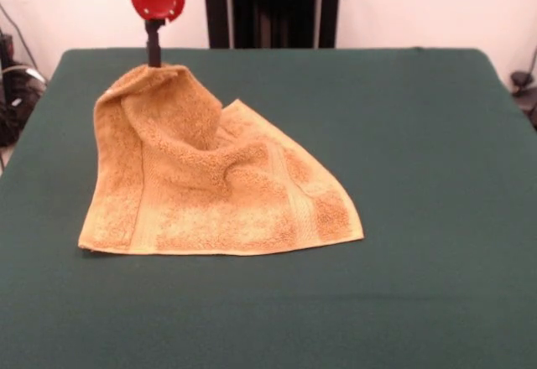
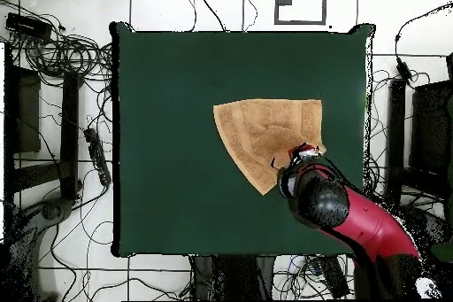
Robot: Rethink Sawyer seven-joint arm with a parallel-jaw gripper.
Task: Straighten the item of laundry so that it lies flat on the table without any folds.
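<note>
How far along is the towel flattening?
Done: the near edge of the towel already lies flat on the table. In hand: the gripper holds one far corner lifted into a peak, shut on it as far as the front view shows. Left: the raised part hangs in deep folds and the overhead view shows a triangle outline, so that corner must be drawn out and laid down.

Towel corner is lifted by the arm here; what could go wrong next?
The end effector holds one corner of the towel up in a peak; if it slips, that corner may drop back folded. The rest drapes in creases on the table, so pulling the wrong way could drag the whole towel rather than flatten it.
</note>
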